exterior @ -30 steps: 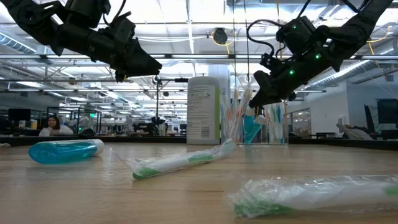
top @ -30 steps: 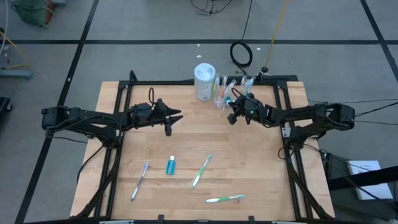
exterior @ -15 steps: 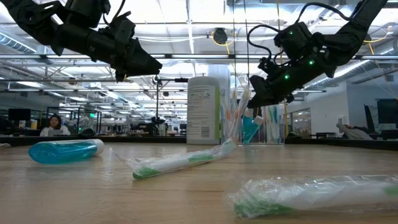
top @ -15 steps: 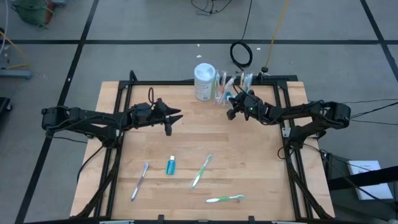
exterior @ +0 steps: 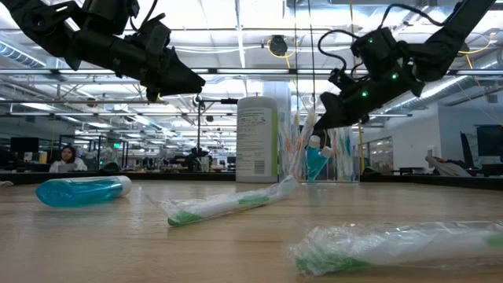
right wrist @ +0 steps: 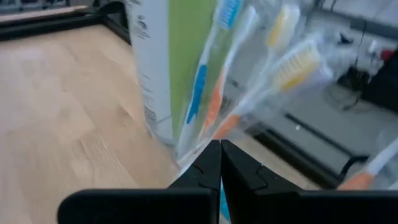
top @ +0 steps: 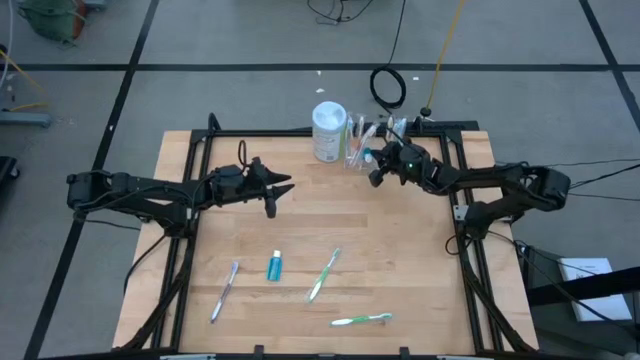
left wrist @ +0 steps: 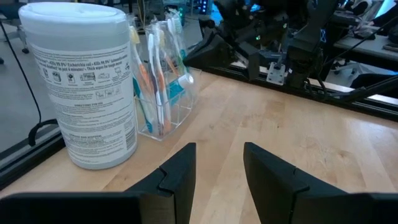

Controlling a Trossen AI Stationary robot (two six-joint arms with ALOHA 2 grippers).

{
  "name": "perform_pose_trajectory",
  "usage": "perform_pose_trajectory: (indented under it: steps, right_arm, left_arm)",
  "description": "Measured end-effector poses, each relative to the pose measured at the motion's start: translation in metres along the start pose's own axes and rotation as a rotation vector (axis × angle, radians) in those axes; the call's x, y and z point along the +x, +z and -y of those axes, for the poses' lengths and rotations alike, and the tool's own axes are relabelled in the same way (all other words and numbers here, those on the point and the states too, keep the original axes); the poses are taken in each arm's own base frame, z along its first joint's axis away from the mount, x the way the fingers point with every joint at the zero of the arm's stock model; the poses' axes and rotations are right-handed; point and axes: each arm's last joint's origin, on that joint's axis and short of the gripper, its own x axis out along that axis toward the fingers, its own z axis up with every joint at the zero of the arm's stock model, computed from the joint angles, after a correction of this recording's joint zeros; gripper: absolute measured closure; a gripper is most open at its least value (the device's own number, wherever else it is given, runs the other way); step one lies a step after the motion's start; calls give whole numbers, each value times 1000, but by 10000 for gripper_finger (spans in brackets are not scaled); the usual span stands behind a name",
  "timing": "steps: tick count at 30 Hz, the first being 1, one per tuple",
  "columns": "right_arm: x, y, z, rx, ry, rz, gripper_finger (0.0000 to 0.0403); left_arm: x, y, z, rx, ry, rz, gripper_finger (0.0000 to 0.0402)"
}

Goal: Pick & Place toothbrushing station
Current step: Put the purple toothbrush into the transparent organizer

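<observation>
The toothbrushing station (top: 357, 147) is a clear holder standing on its base at the table's far edge. It holds several wrapped toothbrushes (left wrist: 155, 68) and a small blue tube (left wrist: 180, 84). My right gripper (top: 373, 177) is shut and hangs well above the table at the holder's near right side, fingertips (right wrist: 220, 148) close to the wrapped brushes (right wrist: 249, 81). My left gripper (top: 279, 195) is open with nothing between its fingers (left wrist: 217, 152). It hovers over the table's left half, pointing toward the holder. My right gripper comes slanting from the table's right toward the holder's wrapped toothbrushes (right wrist: 217, 121), its shut fingertips right in front of them. I cannot tell whether they touch the brushes or the holder.
A white wipes canister (top: 328, 130) stands left of the holder, close against it. On the near half of the table lie a blue-handled toothbrush (top: 225, 290), a blue tube (top: 274, 266) and two wrapped green toothbrushes (top: 323, 275), (top: 362, 320). A black frame (top: 300, 133) borders the wooden top.
My right gripper has swung a little toward the table's far edge, closer to the holder, and has stayed shut. The holder and its contents have shifted slightly.
</observation>
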Motion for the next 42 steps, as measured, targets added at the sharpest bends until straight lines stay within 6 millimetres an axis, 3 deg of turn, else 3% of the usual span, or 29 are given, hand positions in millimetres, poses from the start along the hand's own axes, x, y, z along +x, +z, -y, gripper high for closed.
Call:
perform_pose_trajectory:
  steps: [5, 14, 21, 32, 42]
  right_arm:
    - [-14, 10, -1, -125, 33, -33, 403]
    - [-36, 41, 1, -191, 124, -295, 403]
    - [-49, 34, -25, -102, 302, -327, 403]
    - [-77, 24, -78, -126, 493, -371, 403]
    - [-99, 8, -102, -81, 565, -473, 403]
  left_arm:
    - [0, 1, 0, 2, 0, 7, 263]
    - [0, 3, 0, -11, -3, 28, 263]
    - [-1, 6, 3, -50, -88, -16, 263]
    - [-6, 53, 22, -62, -90, -350, 263]
    - [-16, 48, 50, -140, -159, -467, 263]
